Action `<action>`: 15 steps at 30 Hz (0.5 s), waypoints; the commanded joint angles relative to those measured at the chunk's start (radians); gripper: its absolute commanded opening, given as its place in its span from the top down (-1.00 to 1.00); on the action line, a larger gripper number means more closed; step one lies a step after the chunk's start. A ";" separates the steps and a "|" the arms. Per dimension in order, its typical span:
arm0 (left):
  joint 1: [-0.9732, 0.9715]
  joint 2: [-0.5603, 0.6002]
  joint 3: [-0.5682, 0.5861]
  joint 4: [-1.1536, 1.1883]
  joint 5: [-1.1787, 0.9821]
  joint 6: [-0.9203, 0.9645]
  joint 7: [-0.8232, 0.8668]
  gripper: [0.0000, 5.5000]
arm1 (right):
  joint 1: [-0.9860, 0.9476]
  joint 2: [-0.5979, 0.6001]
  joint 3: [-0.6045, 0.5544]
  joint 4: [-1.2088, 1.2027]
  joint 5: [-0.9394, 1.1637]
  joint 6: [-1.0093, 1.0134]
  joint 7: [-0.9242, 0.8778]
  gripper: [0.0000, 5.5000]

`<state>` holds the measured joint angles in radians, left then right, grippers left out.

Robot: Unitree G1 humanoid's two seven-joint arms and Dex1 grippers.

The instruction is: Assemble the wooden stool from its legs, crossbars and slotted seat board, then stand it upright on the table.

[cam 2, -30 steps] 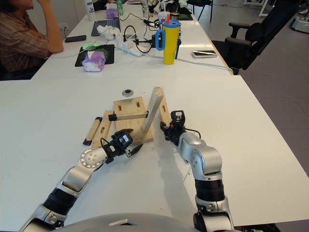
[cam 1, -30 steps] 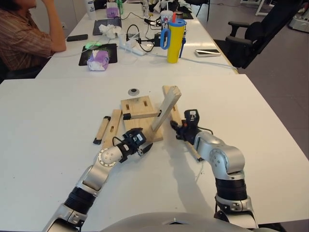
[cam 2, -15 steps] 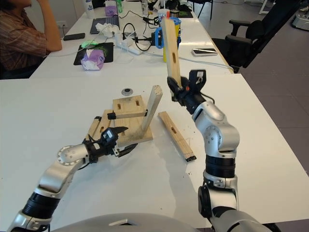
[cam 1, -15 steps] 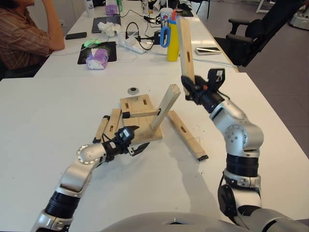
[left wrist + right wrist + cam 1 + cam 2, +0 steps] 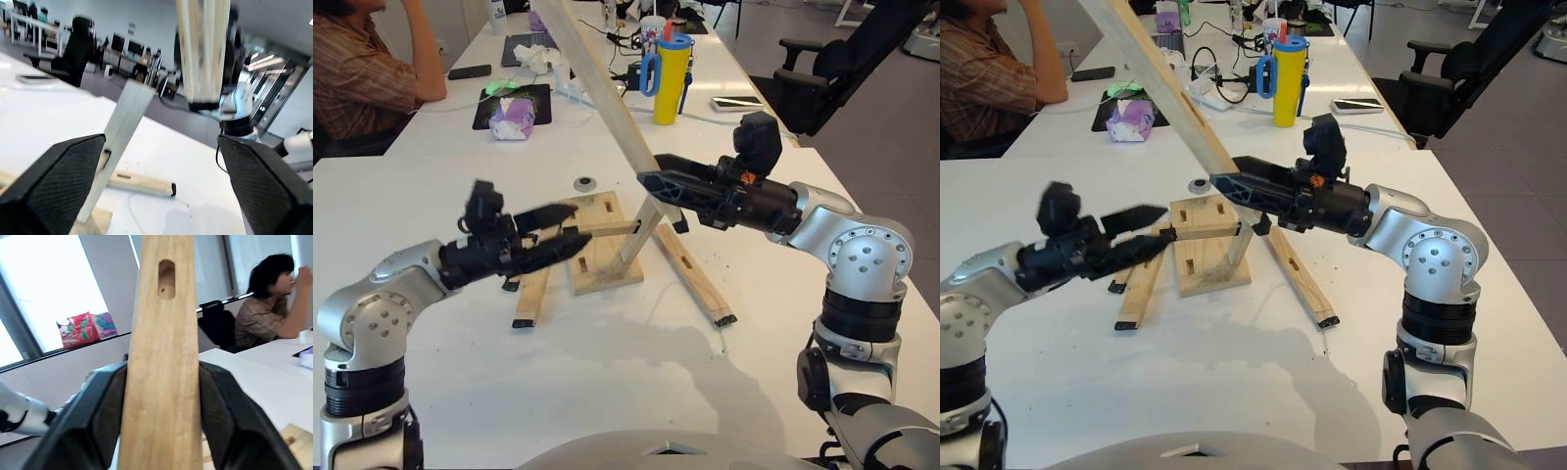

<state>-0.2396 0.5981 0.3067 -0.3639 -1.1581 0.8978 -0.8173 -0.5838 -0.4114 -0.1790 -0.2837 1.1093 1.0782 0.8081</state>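
Item: stool leg (image 5: 592, 83), clamped at its lower end in the right gripper (image 5: 651, 181), raised over the seat board (image 5: 600, 272) mid-table, slanting up and far-left. We judge it light, stiff, smooth-sided; long overhang could swing, so we would hold nearer mid-length. Left gripper (image 5: 565, 228): fingers apart, holding nothing, just left of board.

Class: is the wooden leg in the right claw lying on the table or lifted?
Lifted. The right claw grips the leg, which slants up in the air.
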 commanded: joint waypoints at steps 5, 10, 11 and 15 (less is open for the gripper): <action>-0.061 -0.060 0.037 0.016 -0.303 0.044 0.184 -0.92 | 0.053 -0.075 0.106 0.018 -0.026 -0.012 0.147 0.25; -0.093 -0.053 0.033 0.023 -0.385 0.032 0.229 -0.93 | 0.067 -0.112 0.149 0.028 -0.048 -0.023 0.218 0.25; -0.097 -0.048 0.036 0.025 -0.400 0.032 0.232 -0.93 | 0.068 -0.117 0.152 0.030 -0.052 -0.024 0.227 0.25; -0.095 -0.024 0.046 0.037 -0.442 0.040 0.235 -0.73 | 0.071 -0.150 0.160 0.028 -0.044 -0.009 0.267 0.25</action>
<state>-0.3249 0.5437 0.3380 -0.3305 -1.5770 0.9312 -0.5890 -0.5165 -0.5349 -0.0221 -0.2544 1.0655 1.0666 1.0517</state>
